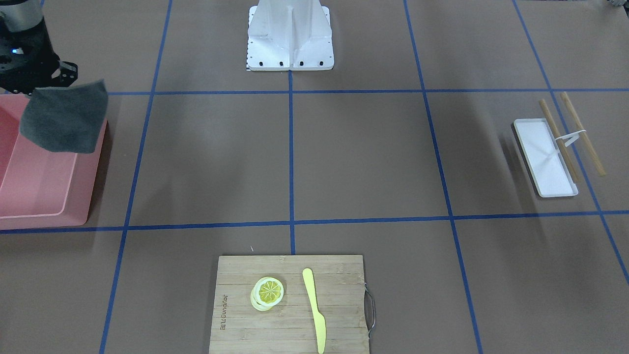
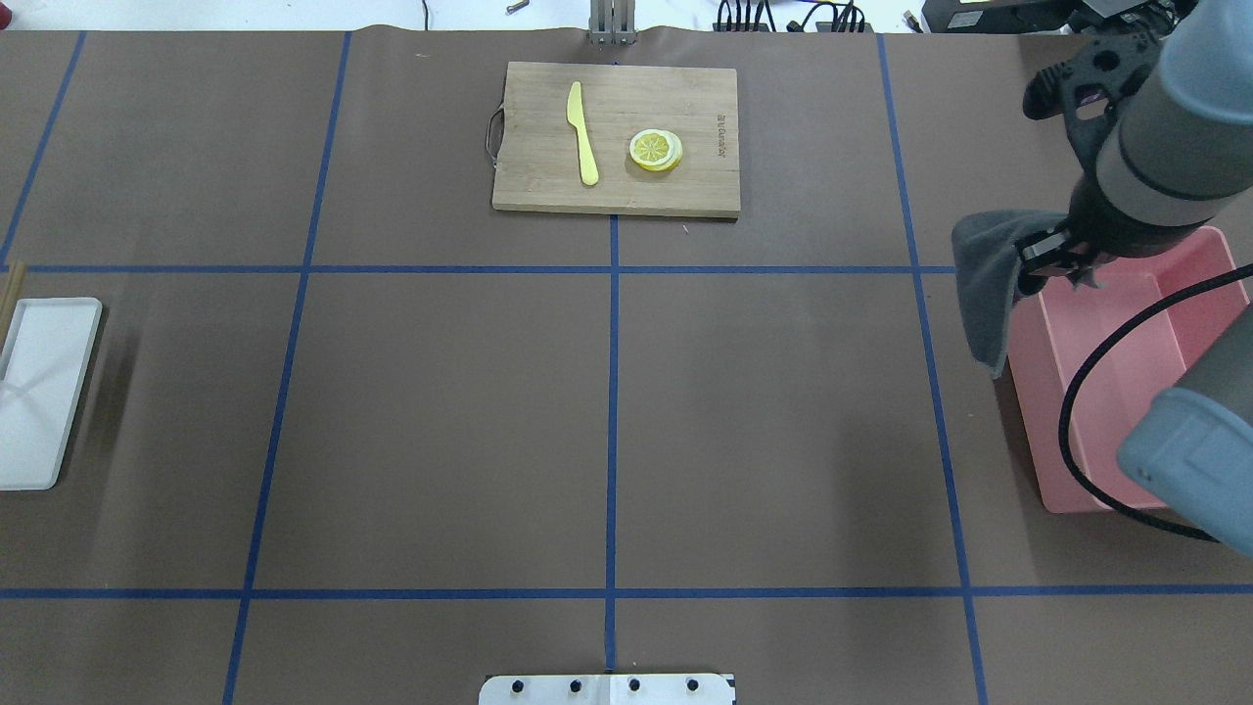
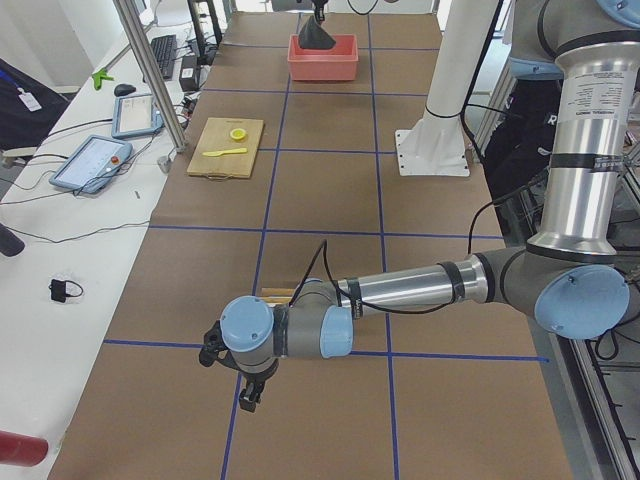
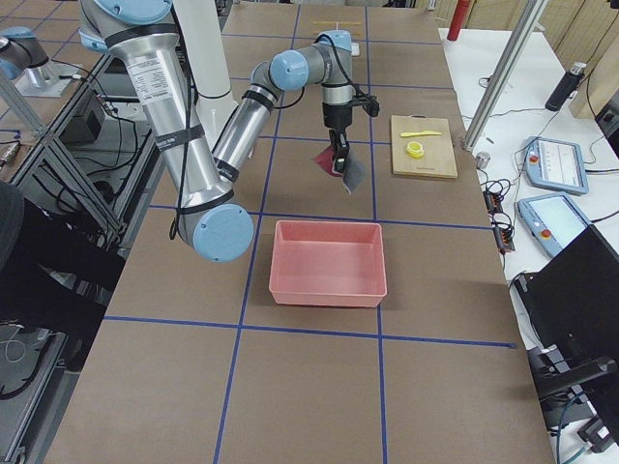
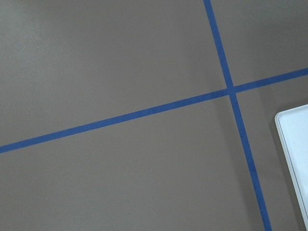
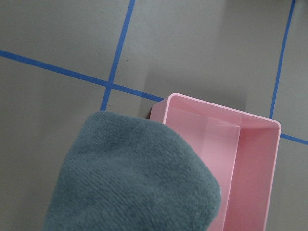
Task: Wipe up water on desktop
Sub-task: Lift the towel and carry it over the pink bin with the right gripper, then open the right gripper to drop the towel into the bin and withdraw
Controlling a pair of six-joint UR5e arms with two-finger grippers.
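Knife (image 2: 583,132), lemon slices (image 2: 656,150) on cutting board (image 2: 548,186); bin (image 2: 1033,431) robot's right, cloth (image 2: 984,284) aloft near it; tray (image 2: 39,421) robot's left.

One cloth (image 1: 64,118), bin (image 1: 39,187), board (image 1: 236,295), knife (image 1: 314,309), tray (image 1: 543,152); two chopsticks (image 1: 592,153)

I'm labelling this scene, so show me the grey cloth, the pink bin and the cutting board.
grey cloth (image 1: 64,118): front-facing view, middle of the hanging cloth.
pink bin (image 4: 327,298): right side view, its near wall.
cutting board (image 2: 548,186): overhead view, bare wood near a corner.
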